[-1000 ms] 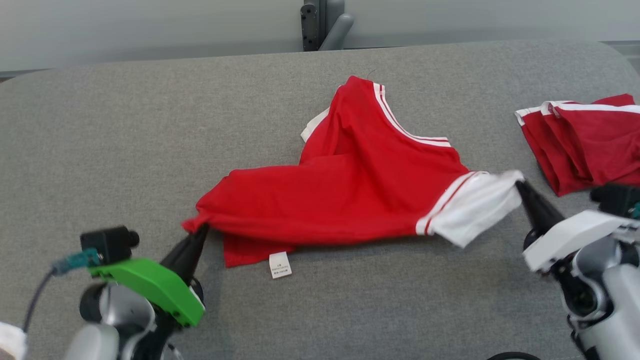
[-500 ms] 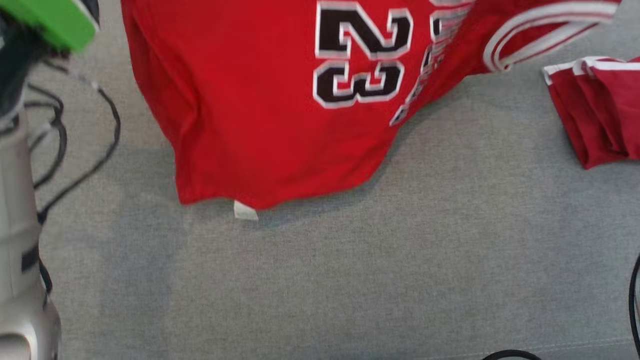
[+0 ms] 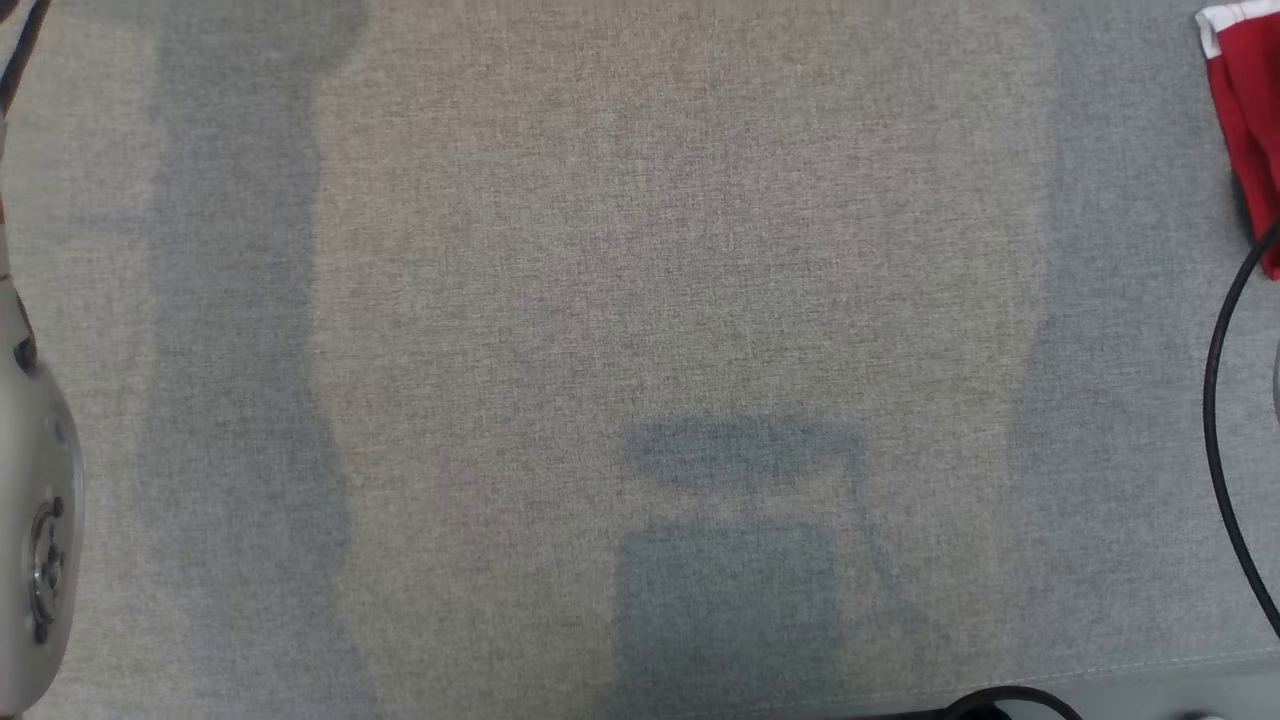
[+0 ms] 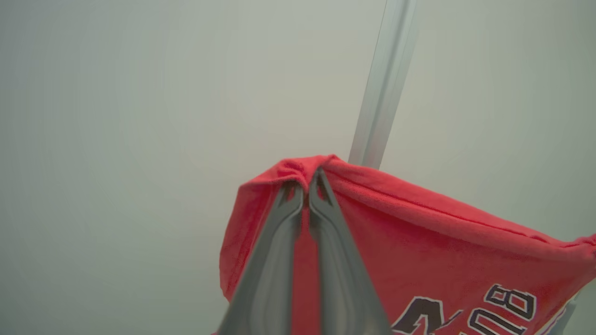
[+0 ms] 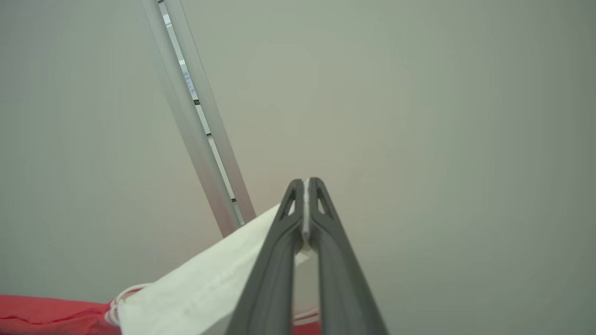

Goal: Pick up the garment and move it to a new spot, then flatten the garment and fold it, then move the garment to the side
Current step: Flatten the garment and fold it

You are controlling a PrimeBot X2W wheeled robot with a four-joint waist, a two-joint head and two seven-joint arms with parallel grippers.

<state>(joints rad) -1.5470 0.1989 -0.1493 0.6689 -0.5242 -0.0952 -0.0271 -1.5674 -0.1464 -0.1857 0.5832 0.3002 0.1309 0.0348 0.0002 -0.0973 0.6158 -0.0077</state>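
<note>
1. The red garment, a jersey with black lettering edged in white, is up in the air. It is stretched between the two grippers against a plain pale wall, with a metal rail behind it.
2. Below, the grey padded surface lies bare in the middle apart from soft shadows, so the garment looks to be lifted clear of it.
3. A second red garment with white trim sits at the far right edge of the surface. It is well apart from the work and looks to be no part of this step.
4. A pale forearm runs along the left edge of the head view, and a black cable curves down the right edge.
5. Progress, as I judge it: the pick-up is done and the carry to a new spot is under way. Laying the garment down, flattening it, folding it and moving it to the side are all yet to come.
6. The left gripper has its two dark fingers pinched together on a bunched red edge of the garment, with fabric puckered over the tips.
7. The right gripper is likewise closed tight, with a thin white strip of cloth caught between its tips. That strip is the edge of the white sleeve, which trails down to the red cloth below.
</note>
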